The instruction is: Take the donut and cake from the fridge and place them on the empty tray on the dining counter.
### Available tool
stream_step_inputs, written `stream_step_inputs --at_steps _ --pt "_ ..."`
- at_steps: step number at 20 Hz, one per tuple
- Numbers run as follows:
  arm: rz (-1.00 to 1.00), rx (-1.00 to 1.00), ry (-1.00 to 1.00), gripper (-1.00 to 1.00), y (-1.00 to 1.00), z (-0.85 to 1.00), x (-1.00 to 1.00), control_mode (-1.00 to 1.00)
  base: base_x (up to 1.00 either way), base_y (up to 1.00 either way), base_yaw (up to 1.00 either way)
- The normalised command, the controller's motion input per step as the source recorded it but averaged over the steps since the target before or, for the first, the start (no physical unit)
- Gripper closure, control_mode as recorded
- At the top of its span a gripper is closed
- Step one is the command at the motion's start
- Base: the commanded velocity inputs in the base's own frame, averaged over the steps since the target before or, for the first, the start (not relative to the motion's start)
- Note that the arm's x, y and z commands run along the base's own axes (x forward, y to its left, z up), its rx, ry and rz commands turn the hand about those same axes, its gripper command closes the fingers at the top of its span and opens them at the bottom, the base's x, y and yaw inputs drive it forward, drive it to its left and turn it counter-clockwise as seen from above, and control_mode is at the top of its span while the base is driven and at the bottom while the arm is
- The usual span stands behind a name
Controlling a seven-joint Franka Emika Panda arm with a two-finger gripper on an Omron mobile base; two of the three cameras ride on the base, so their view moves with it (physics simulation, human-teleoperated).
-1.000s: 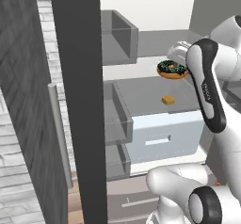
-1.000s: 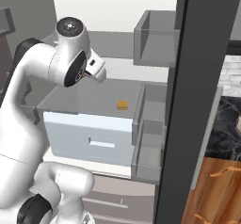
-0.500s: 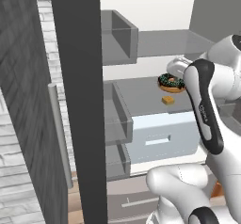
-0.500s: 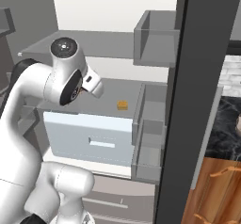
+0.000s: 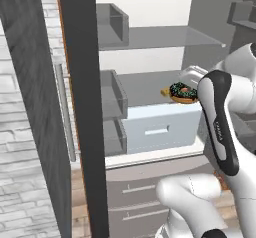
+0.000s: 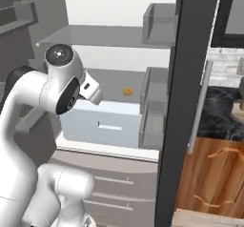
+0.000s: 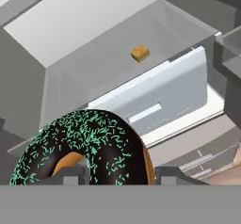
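The fridge (image 5: 150, 47) stands open, its white inside and grey shelf (image 7: 94, 63) in front of me. My gripper (image 7: 117, 177) is shut on the donut (image 7: 89, 148), a chocolate ring with green sprinkles, held in the air in front of the pale drawer (image 7: 160, 100). From the left base view the donut (image 5: 182, 92) hangs beside my white forearm (image 5: 220, 127). The cake (image 7: 140, 52), a small yellow-orange block, lies on the shelf well behind the donut, and its spot (image 6: 127, 91) is right of my hand (image 6: 90, 91). The tray is out of view.
A dark door edge (image 5: 80, 107) rises close on the left, and another (image 6: 188, 102) on the right. Grey door bins (image 5: 114, 94) line the inside. Black marble counter (image 6: 221, 118) with a wooden side (image 6: 214, 173) lies to the right. Grey drawers (image 5: 135, 197) sit below the fridge.
The whole picture has shifted, so the camera has moved. The hand has come lower and back from the shelf with the donut in it. The cake lies where it was.
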Motion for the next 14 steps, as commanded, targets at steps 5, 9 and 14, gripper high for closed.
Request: stream_step_inputs --at_steps 5,9,14 --pt "0.00 0.00 0.00 1.00 0.00 0.00 0.00 1.00 -1.00 0.00 -0.05" --pt "0.00 0.00 0.00 1.00 0.00 0.00 0.00 1.00 -0.54 0.00 -0.28" --pt "0.00 0.00 0.00 1.00 0.00 0.00 0.00 1.00 -0.25 -0.02 -0.67"
